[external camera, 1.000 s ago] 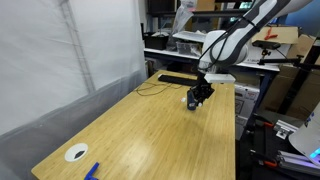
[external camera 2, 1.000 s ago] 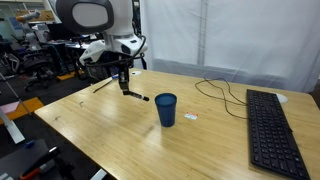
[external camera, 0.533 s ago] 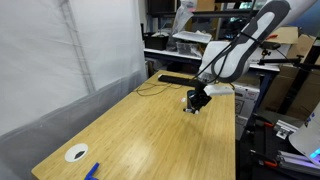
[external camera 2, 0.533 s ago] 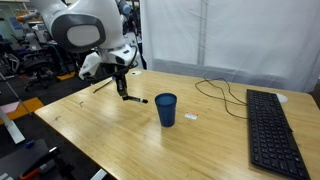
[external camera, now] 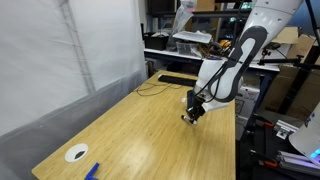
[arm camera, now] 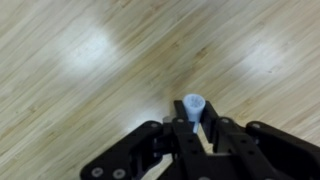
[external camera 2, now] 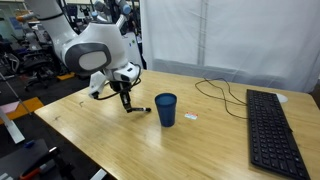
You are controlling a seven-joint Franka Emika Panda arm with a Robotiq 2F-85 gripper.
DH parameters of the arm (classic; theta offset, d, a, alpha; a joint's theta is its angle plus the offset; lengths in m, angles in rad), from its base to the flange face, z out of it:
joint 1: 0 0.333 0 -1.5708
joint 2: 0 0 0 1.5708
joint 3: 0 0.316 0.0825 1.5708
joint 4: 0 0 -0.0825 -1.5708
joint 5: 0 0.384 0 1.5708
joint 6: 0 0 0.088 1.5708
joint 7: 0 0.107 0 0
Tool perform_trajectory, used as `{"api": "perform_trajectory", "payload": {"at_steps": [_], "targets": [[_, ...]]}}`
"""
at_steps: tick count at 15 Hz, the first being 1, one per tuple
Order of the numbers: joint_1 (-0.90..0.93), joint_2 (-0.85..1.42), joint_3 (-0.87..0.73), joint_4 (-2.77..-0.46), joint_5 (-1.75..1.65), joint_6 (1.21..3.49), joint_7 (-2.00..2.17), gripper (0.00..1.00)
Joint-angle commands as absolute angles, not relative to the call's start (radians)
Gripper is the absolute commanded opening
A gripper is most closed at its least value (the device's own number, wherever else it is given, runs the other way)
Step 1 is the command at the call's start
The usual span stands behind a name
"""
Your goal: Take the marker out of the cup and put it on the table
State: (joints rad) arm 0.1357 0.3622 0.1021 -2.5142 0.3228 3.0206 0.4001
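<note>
The end effector is clamped tight on the marker, close above the desk. The cup stands nearby.

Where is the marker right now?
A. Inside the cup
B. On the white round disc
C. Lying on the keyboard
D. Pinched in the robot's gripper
D: the wrist view shows the marker pinched in the gripper, its pale tip poking out, while the cup stands apart beside it on the table.
</note>
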Motion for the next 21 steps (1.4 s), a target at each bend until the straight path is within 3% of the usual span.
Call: {"api": "perform_trajectory", "payload": {"at_steps": [1,2,4,10,11,15,21], "targets": [[0.158,0.394,0.068,-2.473,0.28,3.032,0.384,0.05],[0.141,0.396,0.077,-2.456,0.285,2.998,0.38,0.45],[0.097,0.38,0.105,-2.426,0.314,2.887,0.371,0.51],[0.031,0.272,0.078,-2.364,0.377,2.489,0.388,0.95],[0.024,0.242,0.063,-2.354,0.382,2.416,0.404,0.99],[0.0,0.067,0.006,-2.353,0.446,2.201,0.519,1.0],[-0.071,-0.09,-0.082,-2.321,0.524,2.171,0.693,1.0]]}}
